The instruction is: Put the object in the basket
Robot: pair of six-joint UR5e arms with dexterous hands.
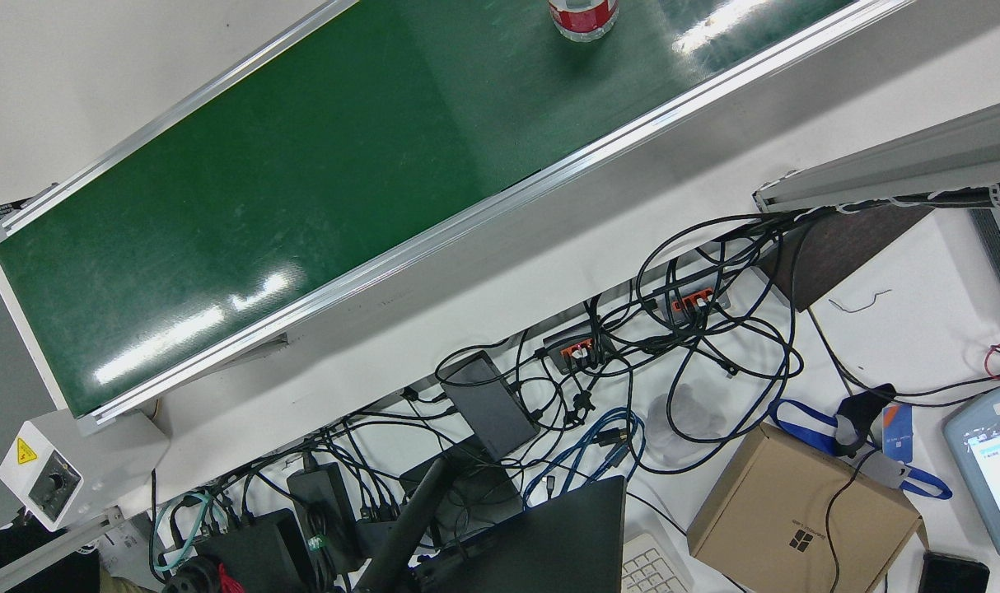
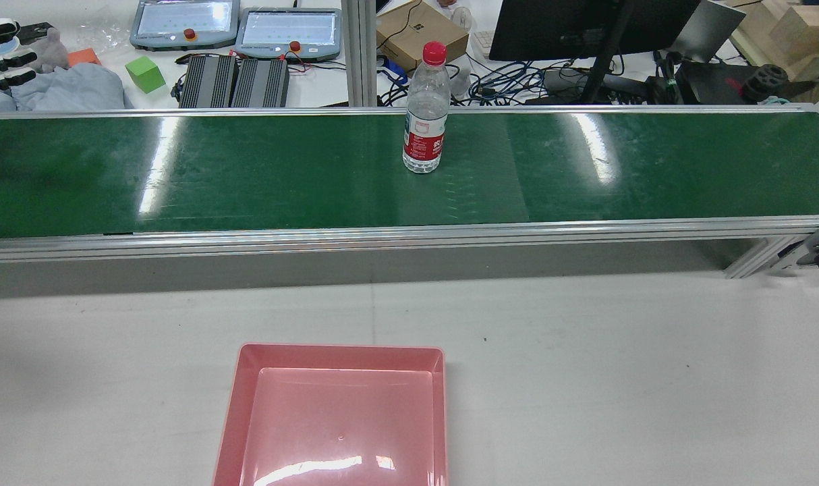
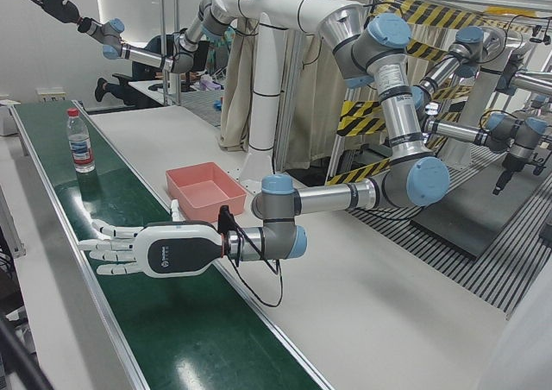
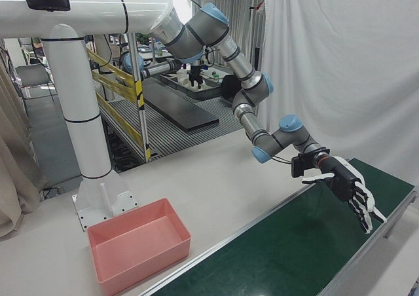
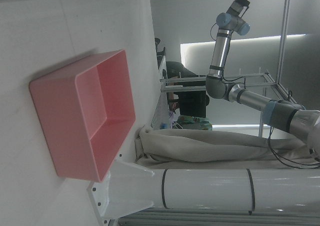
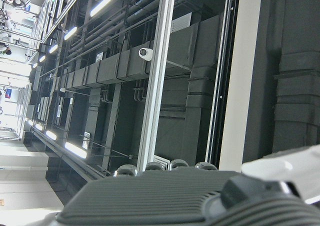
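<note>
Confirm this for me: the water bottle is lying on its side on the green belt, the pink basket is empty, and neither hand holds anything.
Not quite. The water bottle stands upright on the green belt, as the rear view shows. The rest holds: the pink basket is empty, and neither the left hand nor the right hand holds anything.

- Water bottle (image 2: 426, 111): clear plastic, red cap, red-and-white label; stood upright on the green conveyor belt (image 2: 247, 175).
- Basket (image 2: 339, 418): pink, rectangular, shallow, empty; set at 6 o'clock from the bottle, well apart.
</note>
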